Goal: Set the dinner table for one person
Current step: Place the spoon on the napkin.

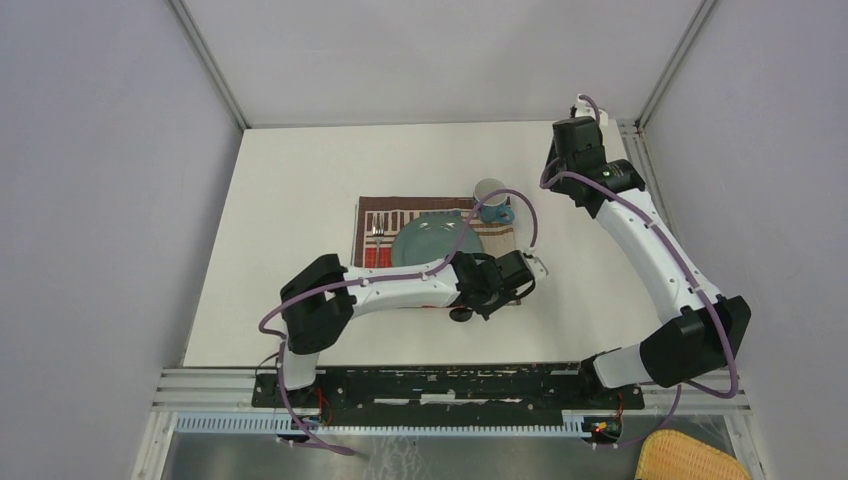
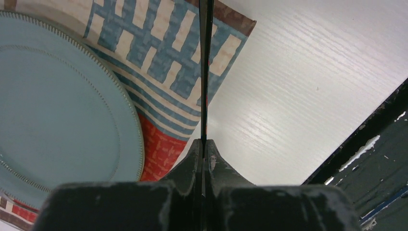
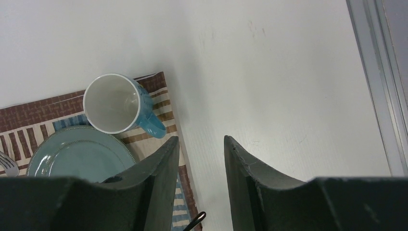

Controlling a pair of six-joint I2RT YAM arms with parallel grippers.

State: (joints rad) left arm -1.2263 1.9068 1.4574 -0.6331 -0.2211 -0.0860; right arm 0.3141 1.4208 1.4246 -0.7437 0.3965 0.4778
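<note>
Left end effector is pressed tight on a thin dark utensil, whose long axis runs straight up-frame over the right edge of the placemat. The plate lies left, bare worktop right and beneath. Right end effector is spread, empty and farther off.

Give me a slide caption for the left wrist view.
Left gripper shut on a thin dark utensil, over the placemat edge beside the blue plate.
</note>
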